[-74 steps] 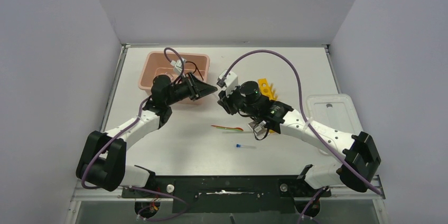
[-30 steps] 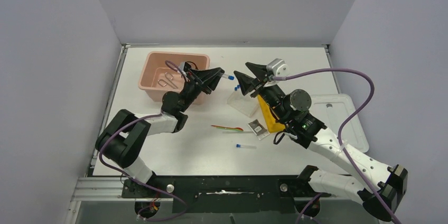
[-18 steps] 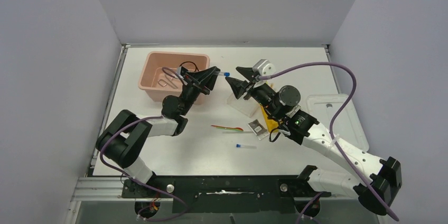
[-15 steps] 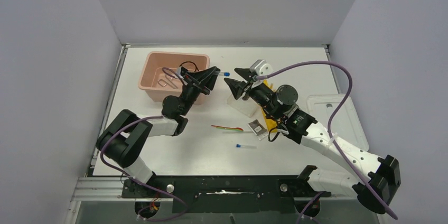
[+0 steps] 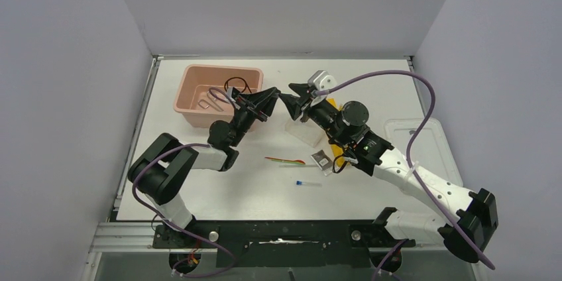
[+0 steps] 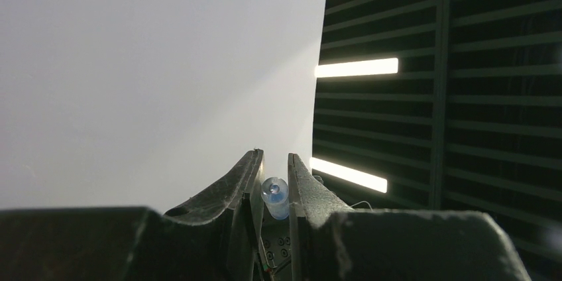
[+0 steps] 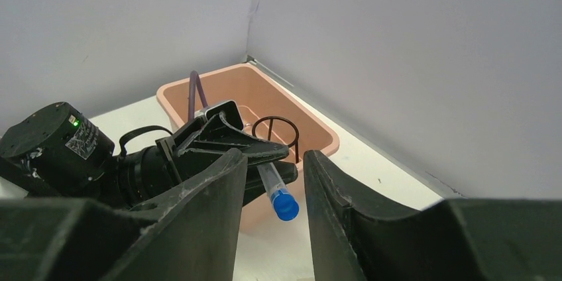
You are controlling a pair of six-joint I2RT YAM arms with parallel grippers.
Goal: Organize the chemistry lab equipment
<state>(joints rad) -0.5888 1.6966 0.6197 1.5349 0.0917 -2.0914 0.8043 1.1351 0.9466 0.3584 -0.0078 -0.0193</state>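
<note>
1. The left fingers (image 6: 240,178) clamp a blue-capped tube (image 7: 272,181) in the air. Its capped end lies between the right fingers (image 7: 215,188), which stand narrowly apart, one on each side, with a slim gap.
2. On the bench (image 5: 232,191) beneath and nearer lie a clear rack (image 5: 299,132), coloured sticks (image 5: 285,160) and a second tube (image 5: 307,183).
3. The pink tub (image 5: 187,107), far left, holds a wire ring (image 7: 275,132) and metal tongs (image 5: 211,101).

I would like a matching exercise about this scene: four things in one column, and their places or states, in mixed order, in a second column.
1 wire ring
2 white lid
3 coloured sticks
4 left gripper

A near the table's right edge
B shut on a blue-capped tube
C inside the pink tub
D flat on the table's middle

Pairs: 1-C, 2-A, 3-D, 4-B
</note>
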